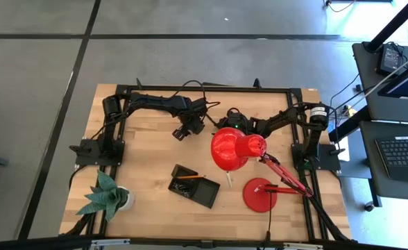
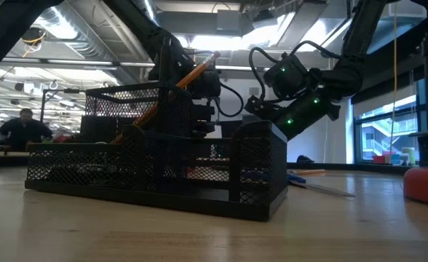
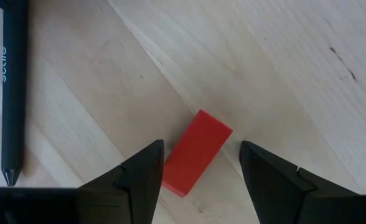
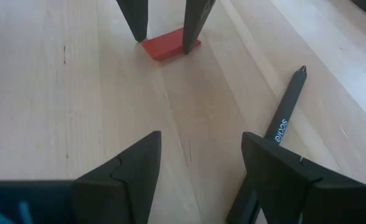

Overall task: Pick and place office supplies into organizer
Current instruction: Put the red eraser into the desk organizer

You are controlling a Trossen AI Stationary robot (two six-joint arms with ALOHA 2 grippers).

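The left gripper (image 3: 201, 171) stands low over the table with its jaws apart, one finger on each side of a small red block (image 3: 195, 152). The block lies flat on the bare wood, slanted across the gap; it sits close to one finger (image 3: 142, 171) and clear of the other. From the right wrist view the same two fingers come down around the red block (image 4: 169, 45), their tips at or very near the wood, with nothing clamped yet.

The right gripper (image 4: 201, 165) hovers near, pointed at the same patch of table, its jaws also apart and empty. A thin black pen (image 4: 281, 127) lies on the wood just beside one of its fingers, tip pointing wide of the block; the same pen (image 3: 12, 93) shows in the left wrist view, lying apart from the block.

In the high view both arms meet at the far middle of the table, partly hidden by the shade of a red lamp (image 1: 235, 148). The black organizer (image 1: 193, 185) sits well apart from them, nearer the front edge, with an orange pencil (image 1: 190, 178) already in it.

The step in hand looks like the pick of the red block. The next move calls for closing the left jaws squarely on it, then lifting and carrying it around the lamp to the organizer. Since the block lies slanted, it may twist as the fingers close.
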